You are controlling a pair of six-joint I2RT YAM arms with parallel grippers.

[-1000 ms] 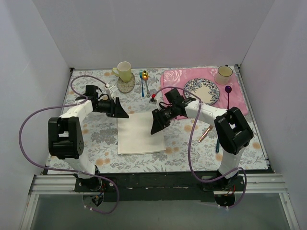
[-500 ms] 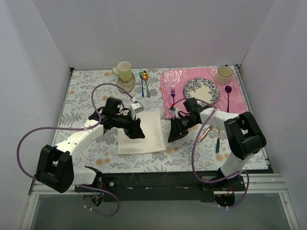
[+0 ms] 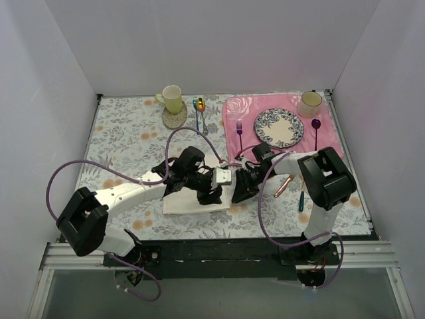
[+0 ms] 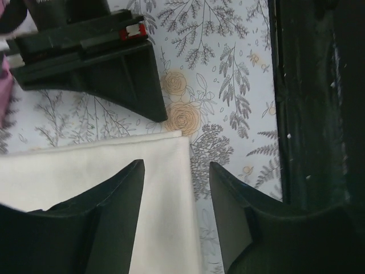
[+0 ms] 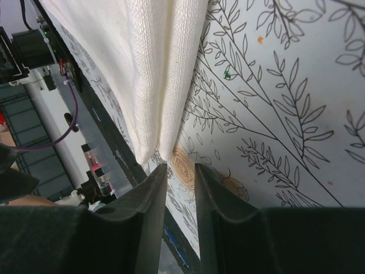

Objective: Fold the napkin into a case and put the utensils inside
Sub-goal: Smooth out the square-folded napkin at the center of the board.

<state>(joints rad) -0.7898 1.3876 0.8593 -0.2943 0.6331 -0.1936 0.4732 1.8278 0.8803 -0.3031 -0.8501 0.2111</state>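
The cream napkin (image 3: 188, 197) lies flat on the floral tablecloth, partly under my left arm. My left gripper (image 3: 211, 195) is open over its near right corner. In the left wrist view the gripper (image 4: 175, 165) straddles the right edge of the napkin (image 4: 85, 171). My right gripper (image 3: 238, 193) is just right of that corner. In its wrist view the gripper (image 5: 179, 168) is open by a narrow gap with nothing in it, and the tips almost touch the corner of the folded napkin (image 5: 154, 68). The copper knife (image 3: 284, 185) and the teal spoon handle (image 3: 302, 195) lie beside the right arm.
A pink placemat (image 3: 239, 113) at the back right carries a patterned plate (image 3: 279, 127), a purple fork (image 3: 240, 129) and a purple spoon (image 3: 316, 129). Cups (image 3: 172, 98) (image 3: 310, 103) stand at the back, with two spoons (image 3: 198, 114) between them. The table's dark front rail (image 4: 308, 114) is close.
My left arm has swung right across the napkin to its near right corner. The right gripper has come down to the same corner and its jaws have narrowed.
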